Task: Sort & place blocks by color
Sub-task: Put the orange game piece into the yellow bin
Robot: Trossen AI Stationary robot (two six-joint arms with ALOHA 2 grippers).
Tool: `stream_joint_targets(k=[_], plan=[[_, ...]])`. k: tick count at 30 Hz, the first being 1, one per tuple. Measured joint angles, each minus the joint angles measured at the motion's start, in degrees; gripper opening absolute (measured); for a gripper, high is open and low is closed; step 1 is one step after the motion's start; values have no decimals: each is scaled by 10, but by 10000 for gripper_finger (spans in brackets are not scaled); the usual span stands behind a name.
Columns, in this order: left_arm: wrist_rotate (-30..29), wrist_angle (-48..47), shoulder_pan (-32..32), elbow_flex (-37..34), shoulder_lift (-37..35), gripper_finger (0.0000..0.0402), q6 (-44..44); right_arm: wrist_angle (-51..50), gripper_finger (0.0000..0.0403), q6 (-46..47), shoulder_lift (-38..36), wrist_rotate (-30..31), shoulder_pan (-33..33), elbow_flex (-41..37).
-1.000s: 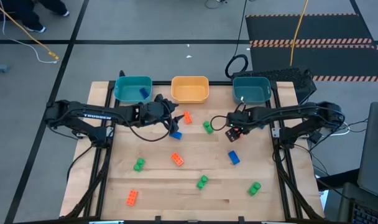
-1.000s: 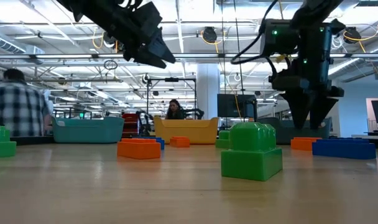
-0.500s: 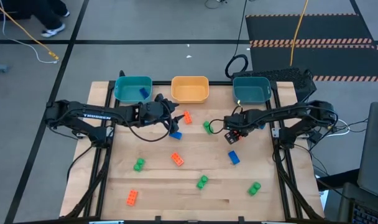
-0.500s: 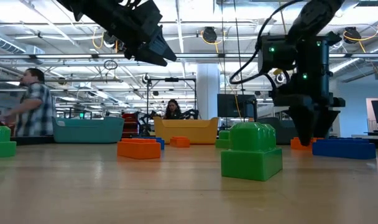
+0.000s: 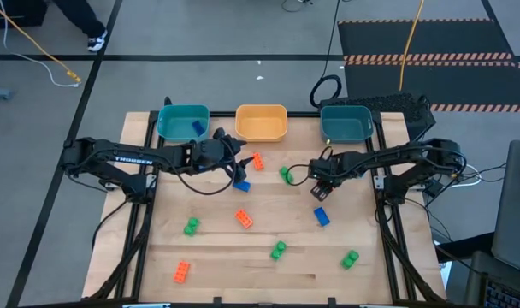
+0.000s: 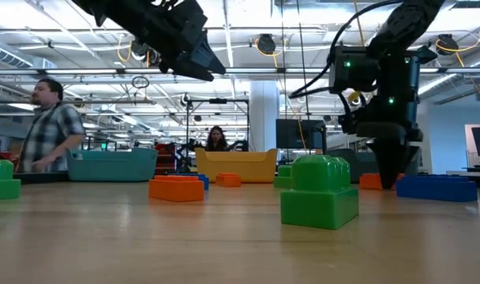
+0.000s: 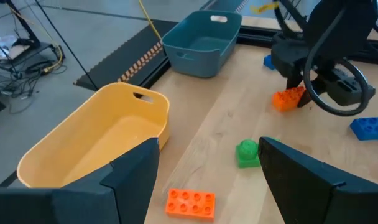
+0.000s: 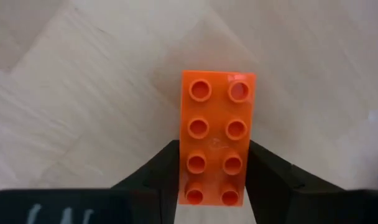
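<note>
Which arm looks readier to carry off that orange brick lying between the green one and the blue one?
The right one. Its gripper is down at the table with its jaws either side of the orange brick. The left gripper hangs open above the table, near the yellow tray.

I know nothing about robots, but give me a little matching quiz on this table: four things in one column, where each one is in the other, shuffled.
Things:
1. orange block
2. blue block
3. yellow tray
4. left end effector

Places:
A. raised above the table, open
B. inside the left teal tray
C. between the right end effector's fingers
D. between the left teal tray and the right teal tray

Pairs: 1-C; 2-B; 3-D; 4-A
</note>
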Motion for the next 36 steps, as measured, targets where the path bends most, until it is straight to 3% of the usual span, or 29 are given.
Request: stream_joint_targets(k=[6, 9, 16, 27, 36], plan=[[0, 27, 0, 0, 0, 274, 12, 80, 134, -90, -27, 37, -10, 19], [0, 50, 0, 0, 0, 274, 30, 153, 134, -159, -48, 64, -20, 45], [0, 90, 0, 0, 0, 274, 38, 371, 134, -311, -59, 60, -81, 93], [0, 55, -3, 0, 0, 273, 34, 471, 134, -337, 78, -45, -187, 168], [0, 31, -4, 0, 0, 273, 34, 472, 134, -356, 171, -47, -219, 215]])
